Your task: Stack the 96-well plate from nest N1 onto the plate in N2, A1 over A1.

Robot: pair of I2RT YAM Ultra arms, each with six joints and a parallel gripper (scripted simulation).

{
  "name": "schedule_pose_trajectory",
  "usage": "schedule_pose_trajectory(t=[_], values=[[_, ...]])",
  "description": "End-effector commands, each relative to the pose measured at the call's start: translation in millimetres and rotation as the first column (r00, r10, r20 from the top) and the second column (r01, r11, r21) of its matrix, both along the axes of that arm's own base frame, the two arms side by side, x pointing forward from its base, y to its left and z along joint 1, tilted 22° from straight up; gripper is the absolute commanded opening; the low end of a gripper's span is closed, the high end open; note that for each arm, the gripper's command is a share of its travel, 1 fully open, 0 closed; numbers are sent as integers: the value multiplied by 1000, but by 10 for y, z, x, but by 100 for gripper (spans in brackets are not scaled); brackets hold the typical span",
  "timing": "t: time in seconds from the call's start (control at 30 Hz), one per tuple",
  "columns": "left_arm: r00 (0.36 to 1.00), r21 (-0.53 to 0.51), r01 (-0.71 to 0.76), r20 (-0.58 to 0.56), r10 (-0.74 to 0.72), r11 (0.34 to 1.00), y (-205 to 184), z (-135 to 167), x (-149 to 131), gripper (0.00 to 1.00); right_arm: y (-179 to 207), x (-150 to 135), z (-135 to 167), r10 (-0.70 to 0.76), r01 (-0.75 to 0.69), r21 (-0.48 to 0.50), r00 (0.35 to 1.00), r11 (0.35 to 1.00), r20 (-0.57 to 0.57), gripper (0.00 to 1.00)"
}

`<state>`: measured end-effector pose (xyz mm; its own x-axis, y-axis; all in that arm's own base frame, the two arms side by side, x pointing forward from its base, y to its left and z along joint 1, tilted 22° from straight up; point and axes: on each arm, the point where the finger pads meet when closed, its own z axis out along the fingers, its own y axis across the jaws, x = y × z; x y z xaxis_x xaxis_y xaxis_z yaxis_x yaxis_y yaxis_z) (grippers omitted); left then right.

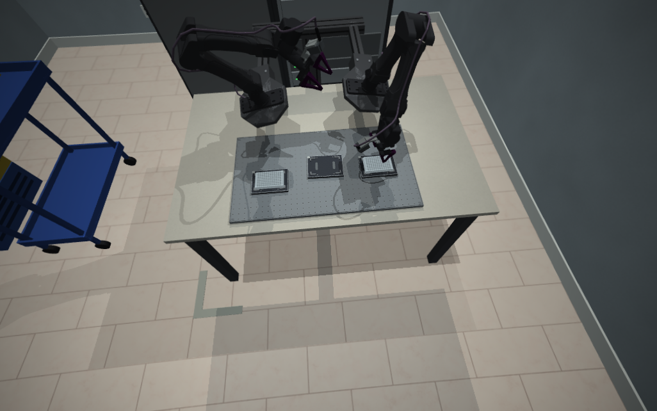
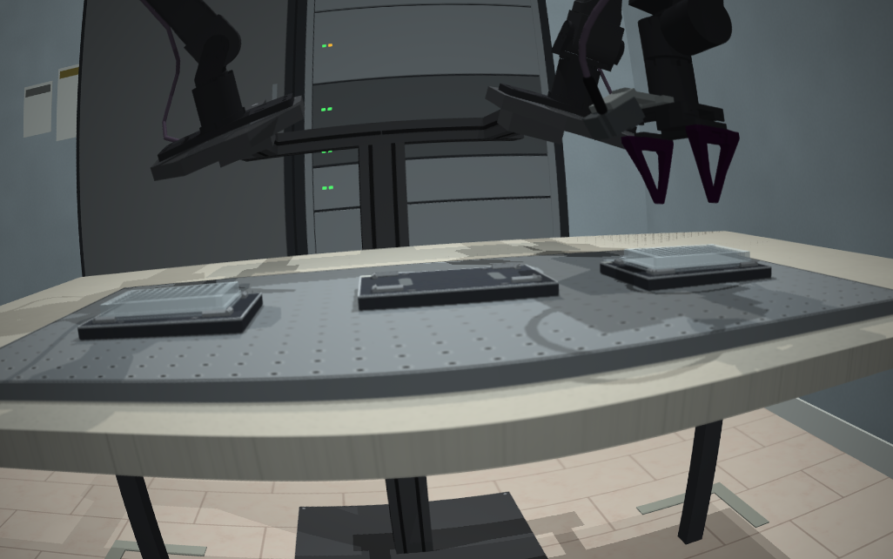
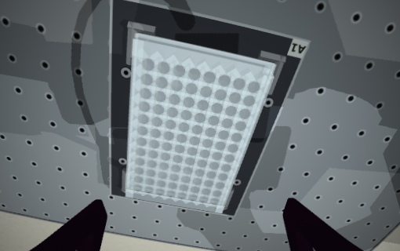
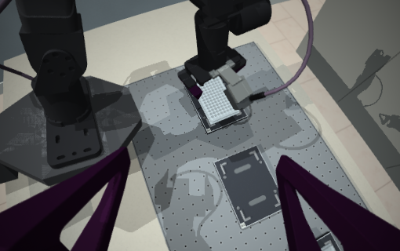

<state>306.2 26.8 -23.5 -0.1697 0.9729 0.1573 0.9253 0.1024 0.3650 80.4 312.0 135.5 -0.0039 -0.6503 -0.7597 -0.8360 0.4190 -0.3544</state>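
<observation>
The 96-well plate [image 1: 377,164] [image 2: 684,271] sits in nest N1; it fills the left wrist view [image 3: 196,125], where the nest's A1 label [image 3: 298,49] is at the upper right. My left gripper [image 1: 383,152] hangs open and empty a short way above this plate, also in the exterior view [image 2: 681,168] and in its own view [image 3: 196,229]. The second plate [image 1: 269,180] [image 2: 171,314] lies flat in nest N2. My right gripper [image 1: 317,72] is open and empty, raised high near the rack at the back; its fingers frame the right wrist view [image 4: 200,204].
An empty third nest [image 1: 324,166] stands between N1 and N2 on the perforated grey baseplate [image 1: 324,193]. Both arm bases [image 1: 264,104] stand behind the baseplate. A dark rack [image 2: 427,118] is behind the table. A blue cart [image 1: 53,184] stands on the floor, clear of the table.
</observation>
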Motion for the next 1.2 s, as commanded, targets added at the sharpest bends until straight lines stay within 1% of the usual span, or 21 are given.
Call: schedule_pose_trajectory(t=[0.0, 0.1, 0.17, 0.43, 0.5, 1.17], values=[[983, 78, 160, -106, -151, 984, -30, 18, 41, 100, 3, -10, 46, 2, -2, 20, 1000, 1000, -1, 100], [979, 89, 181, -116, -170, 979, -44, 17, 89, 100, 3, -10, 46, 2, -2, 20, 1000, 1000, -1, 100], [982, 76, 172, -94, -165, 982, -76, 23, 150, 100, 3, -10, 46, 2, -2, 20, 1000, 1000, -1, 100], [983, 74, 169, -83, -163, 983, -82, 48, 167, 100, 3, -10, 46, 2, -2, 20, 1000, 1000, -1, 100], [981, 72, 170, -102, -163, 983, -77, -26, 115, 100, 3, -10, 46, 2, -2, 20, 1000, 1000, -1, 100], [983, 68, 166, -91, -160, 984, -8, -277, 216, 100, 3, -10, 46, 2, -2, 20, 1000, 1000, -1, 100]])
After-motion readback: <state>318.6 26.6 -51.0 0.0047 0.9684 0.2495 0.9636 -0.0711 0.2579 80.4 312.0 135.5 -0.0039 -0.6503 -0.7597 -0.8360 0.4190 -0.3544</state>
